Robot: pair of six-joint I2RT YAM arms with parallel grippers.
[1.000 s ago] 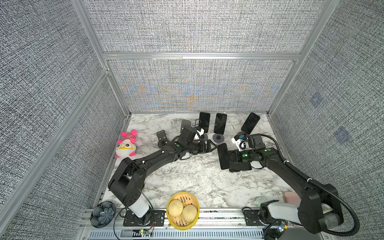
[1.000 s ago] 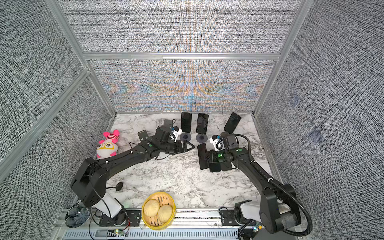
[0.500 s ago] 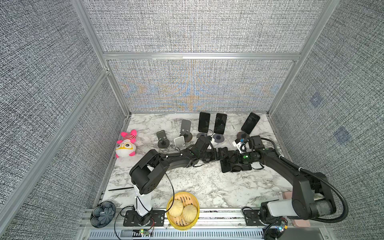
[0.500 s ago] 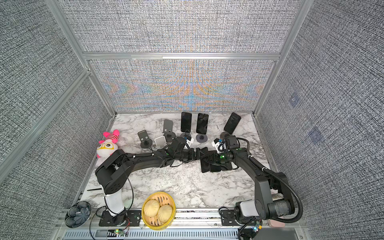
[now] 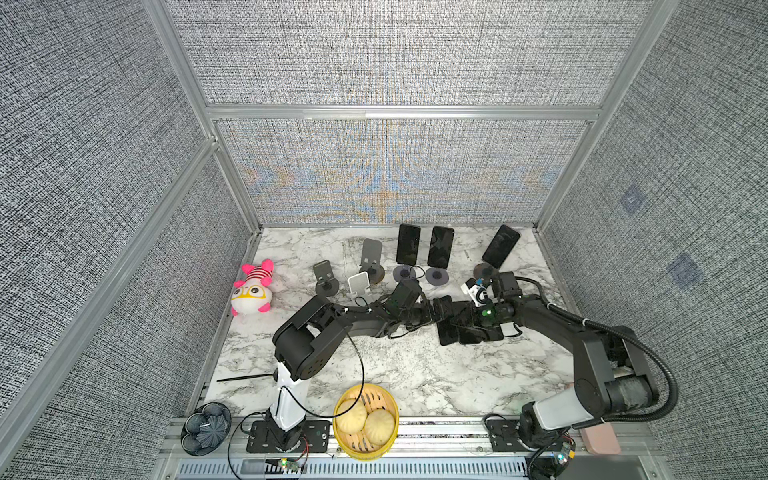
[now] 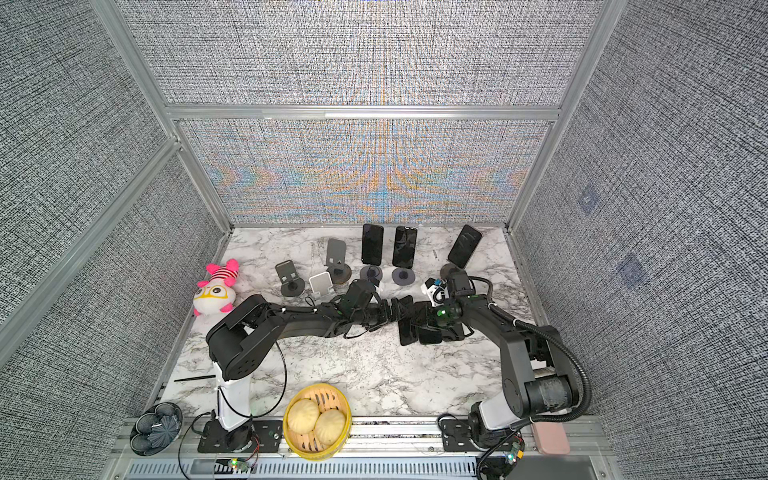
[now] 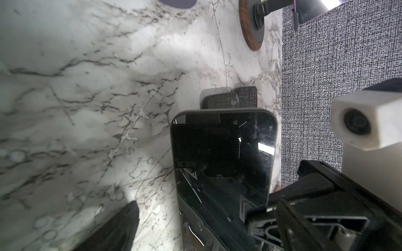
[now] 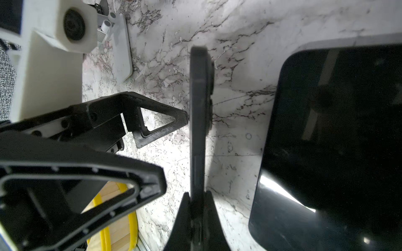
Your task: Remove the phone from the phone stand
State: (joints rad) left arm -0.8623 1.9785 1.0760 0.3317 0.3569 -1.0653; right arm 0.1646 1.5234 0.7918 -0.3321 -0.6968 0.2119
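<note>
Marble tabletop (image 5: 374, 365): left gripper (image 8: 174, 150), wide open, newly beside phone (image 8: 196, 130); right gripper (image 8: 196, 195) tight around it

The space is enclosed by 3 walls (image 5: 83, 166) of grey woven fabric, held in aluminium profiles (image 5: 399, 112). A white, grey-veined marble-look tabletop (image 5: 436, 374) is laid between them. A slotted metal rail (image 5: 440, 432) is fixed along its front edge. Blue-orange moiré is seen on the evenly lit back wall (image 5: 386, 178).

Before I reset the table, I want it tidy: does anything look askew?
Yes. The rightmost phone at the back tilts sideways, unlike its two upright neighbours, and several phones lie overlapping in a heap on the table.
</note>
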